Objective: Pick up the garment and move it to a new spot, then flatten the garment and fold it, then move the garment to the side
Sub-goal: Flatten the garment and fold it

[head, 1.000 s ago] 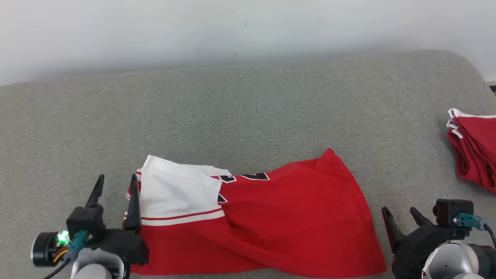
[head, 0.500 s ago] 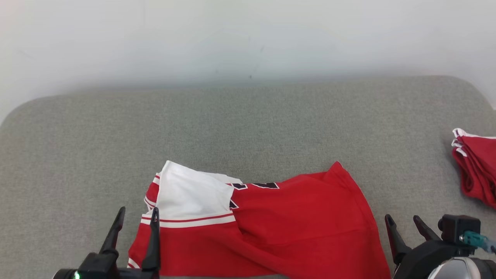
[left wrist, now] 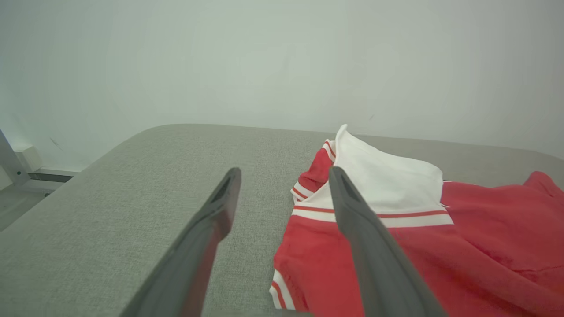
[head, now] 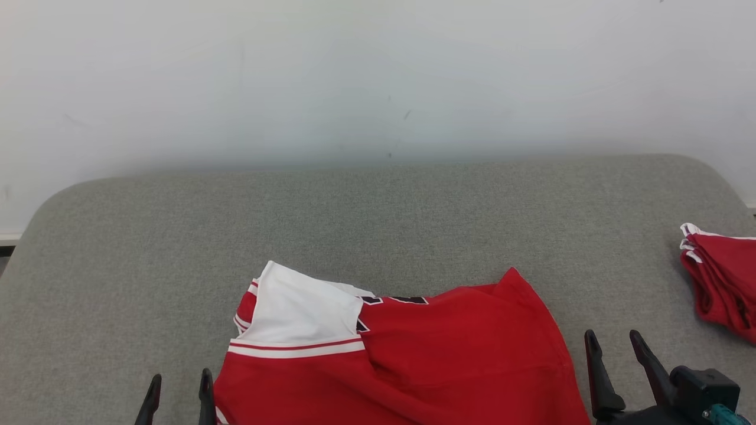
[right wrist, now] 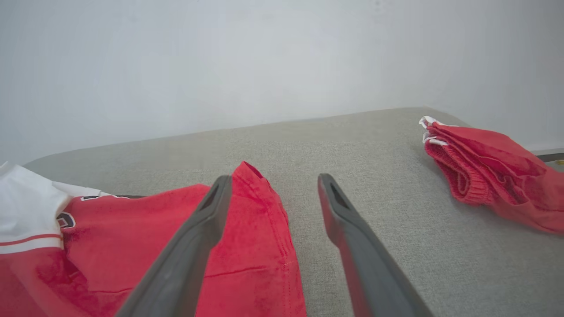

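Observation:
The garment is a red jersey with a white panel and red-white stripes, lying rumpled on the near middle of the grey padded table. It also appears in the left wrist view and the right wrist view. My left gripper stands open at the bottom edge, just left of the garment's striped corner, holding nothing. My right gripper is open beside the garment's right edge, its fingers empty. In the left wrist view the gripper's fingers straddle the garment's left edge, and the right gripper's fingers straddle the garment's right hem.
A second red garment lies folded in a pile at the table's right edge, also visible in the right wrist view. A pale wall rises behind the table. Bare grey cloth stretches across the far half and the left side.
The head camera has tilted upward, so the table and garment sit lower in the picture and more wall shows. Both grippers stay open; the left one now shows fingertips alone.

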Available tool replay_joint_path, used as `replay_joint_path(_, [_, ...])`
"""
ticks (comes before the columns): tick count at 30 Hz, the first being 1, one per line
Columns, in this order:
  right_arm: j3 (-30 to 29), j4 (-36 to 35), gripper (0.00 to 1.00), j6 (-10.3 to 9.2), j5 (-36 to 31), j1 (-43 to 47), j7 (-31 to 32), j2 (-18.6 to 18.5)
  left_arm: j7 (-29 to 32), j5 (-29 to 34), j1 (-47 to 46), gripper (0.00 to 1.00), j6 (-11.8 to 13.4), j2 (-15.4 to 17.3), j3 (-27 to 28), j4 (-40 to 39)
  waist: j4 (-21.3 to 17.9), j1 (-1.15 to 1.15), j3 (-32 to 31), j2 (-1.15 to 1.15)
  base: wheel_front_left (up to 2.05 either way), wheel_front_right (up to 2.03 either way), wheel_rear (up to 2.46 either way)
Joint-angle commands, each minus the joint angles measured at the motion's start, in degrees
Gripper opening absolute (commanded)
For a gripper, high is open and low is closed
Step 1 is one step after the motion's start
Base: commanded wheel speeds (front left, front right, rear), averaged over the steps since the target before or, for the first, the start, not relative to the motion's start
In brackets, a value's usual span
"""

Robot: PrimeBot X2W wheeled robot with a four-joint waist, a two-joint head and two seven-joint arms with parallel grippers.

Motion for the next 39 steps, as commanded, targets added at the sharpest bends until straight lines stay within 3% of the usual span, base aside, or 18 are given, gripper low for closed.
replay_joint_path(1, [0.23,0.44,1.00,-0.14,-0.81,0.66,-2.74,-0.01,-0.18,0.79,0.88,1.00,-0.82,-0.57,1.20,1.66,-0.41,0.01,-0.79,0.00,0.00,0.00,0.00])
replay_joint_path(8, [0.94,2.60,1.00,-0.14,-2.30,1.86,-8.87,-0.89,-0.18,1.97,1.01,1.00,-2.56,-1.86,3.86,5.08,-0.95,0.01,-1.85,0.00,0.00,0.00,0.00])
replay_joint_path(28, [2.19,4.91,1.00,-0.14,-1.18,0.46,-8.69,-1.45,-0.18,3.68,-0.77,1.00,-5.47,-3.29,5.62,7.82,-1.62,0.01,-0.80,0.00,0.00,0.00,0.00])
replay_joint_path(34, [2.47,4.82,1.00,-0.14,-0.94,0.47,-8.39,-1.49,-0.17,3.47,-2.34,1.00,-6.02,-3.42,3.63,9.21,-1.75,0.01,-0.47,0.00,0.00,0.00,0.00])
replay_joint_path(39, [3.39,4.57,1.00,-0.14,-0.65,-0.06,-7.87,-1.52,0.30,2.36,-7.85,1.00,-6.53,-1.34,-0.57,14.77,-2.47,0.01,0.32,0.00,0.00,0.00,0.00])
